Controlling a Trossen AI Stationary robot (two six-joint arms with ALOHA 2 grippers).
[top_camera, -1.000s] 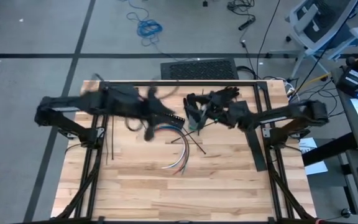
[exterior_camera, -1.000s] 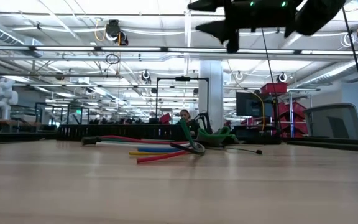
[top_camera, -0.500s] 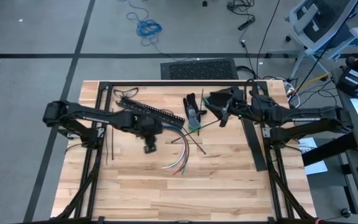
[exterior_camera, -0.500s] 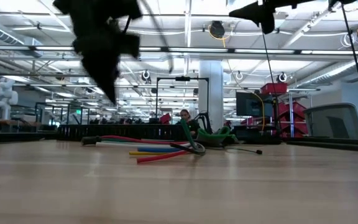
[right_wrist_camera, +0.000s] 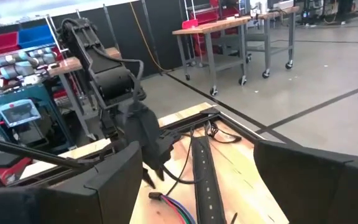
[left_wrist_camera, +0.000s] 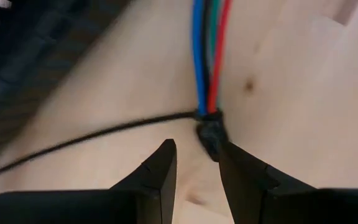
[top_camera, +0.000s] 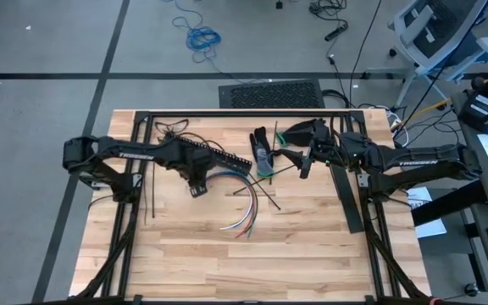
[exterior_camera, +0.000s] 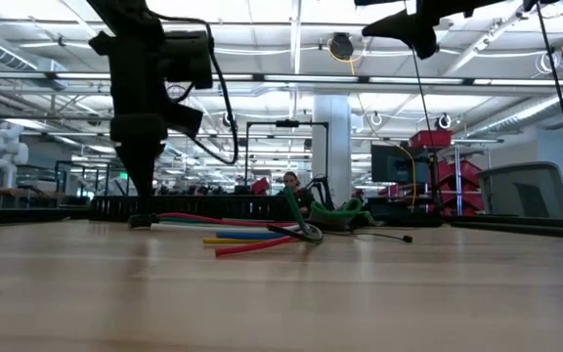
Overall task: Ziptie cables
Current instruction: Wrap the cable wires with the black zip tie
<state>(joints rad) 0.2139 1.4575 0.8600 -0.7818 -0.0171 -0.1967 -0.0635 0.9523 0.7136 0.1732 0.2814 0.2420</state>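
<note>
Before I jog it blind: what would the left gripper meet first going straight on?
Probably the black tied end of the cables, just ahead of the left gripper; depth is unclear.

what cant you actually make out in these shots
- Left tool: left wrist view shows its fingers apart just short of the tied end of the cables; contact can't be told.
- Zipties: high view, too thin to count.
- Right tool: low view cuts it off at the top edge; whether it holds anything isn't visible.
</note>
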